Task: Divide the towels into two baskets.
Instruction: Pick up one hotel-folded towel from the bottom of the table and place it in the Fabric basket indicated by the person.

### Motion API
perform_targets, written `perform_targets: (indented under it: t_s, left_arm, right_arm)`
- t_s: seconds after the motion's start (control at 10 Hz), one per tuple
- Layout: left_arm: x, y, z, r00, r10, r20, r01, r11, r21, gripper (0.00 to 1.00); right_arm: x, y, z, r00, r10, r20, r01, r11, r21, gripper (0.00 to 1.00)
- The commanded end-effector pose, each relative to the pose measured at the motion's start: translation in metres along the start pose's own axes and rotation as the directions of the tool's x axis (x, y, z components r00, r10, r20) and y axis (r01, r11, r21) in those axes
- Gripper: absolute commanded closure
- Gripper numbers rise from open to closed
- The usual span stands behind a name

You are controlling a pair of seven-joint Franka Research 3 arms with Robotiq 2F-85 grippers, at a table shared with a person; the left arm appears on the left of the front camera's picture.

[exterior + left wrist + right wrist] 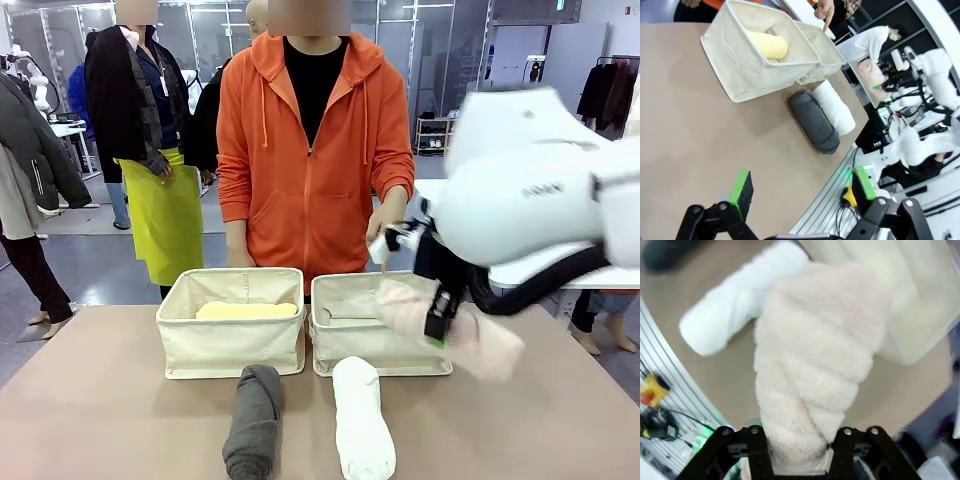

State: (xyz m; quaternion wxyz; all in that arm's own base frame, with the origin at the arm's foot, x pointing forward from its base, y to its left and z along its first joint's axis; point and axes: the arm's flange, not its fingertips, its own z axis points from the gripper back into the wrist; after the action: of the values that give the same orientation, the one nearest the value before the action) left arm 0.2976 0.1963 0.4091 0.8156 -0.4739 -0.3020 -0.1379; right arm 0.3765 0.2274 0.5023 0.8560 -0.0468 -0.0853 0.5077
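Observation:
Two cream baskets stand side by side; the left basket [230, 350] [735, 65] holds the pale yellow towel [247, 311] [767, 45]. My right gripper [437, 322] [797, 450] is shut on the light pink towel [470, 335] [820, 365] [871, 75], held in the air over the right end of the right basket [370, 355] [920, 300]. In front of the baskets, the dark grey towel [252, 420] [815, 120] and the white towel [362, 420] [836, 106] [735, 315] lie side by side on the table. My left gripper [802, 192] is open above bare tabletop, with nothing between its green pads.
A person in an orange hoodie stands behind the baskets, one hand [385, 235] raised near my right arm. The table's near edge, with a metal rail and a yellow stop button [650, 390], lies just beyond the white towel. Other people stand farther back.

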Motion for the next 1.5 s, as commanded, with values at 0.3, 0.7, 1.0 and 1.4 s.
perform_targets:
  t_s: [0.3,0.7,1.0,1.4]
  left_arm:
    - [0.000,-0.002,0.003,1.000,-0.015,0.012,0.015,1.000,-0.014,0.00]
    - [0.000,-0.002,0.003,1.000,-0.015,0.012,0.015,1.000,-0.014,0.00]
    - [0.000,-0.002,0.003,1.000,-0.015,0.012,0.015,1.000,-0.014,0.00]
    - [0.000,-0.002,0.003,1.000,-0.015,0.012,0.015,1.000,-0.014,0.00]
  right_arm:
    - [0.114,-0.073,-0.004,0.810,0.573,-0.126,-0.586,0.802,-0.118,0.63]
    - [0.127,-0.082,-0.013,0.776,0.621,-0.110,-0.631,0.768,-0.110,0.63]
    - [0.128,-0.091,-0.017,0.776,0.625,-0.089,-0.631,0.768,-0.113,0.63]
    - [0.153,-0.154,-0.082,0.749,0.658,-0.081,-0.662,0.748,-0.045,0.63]
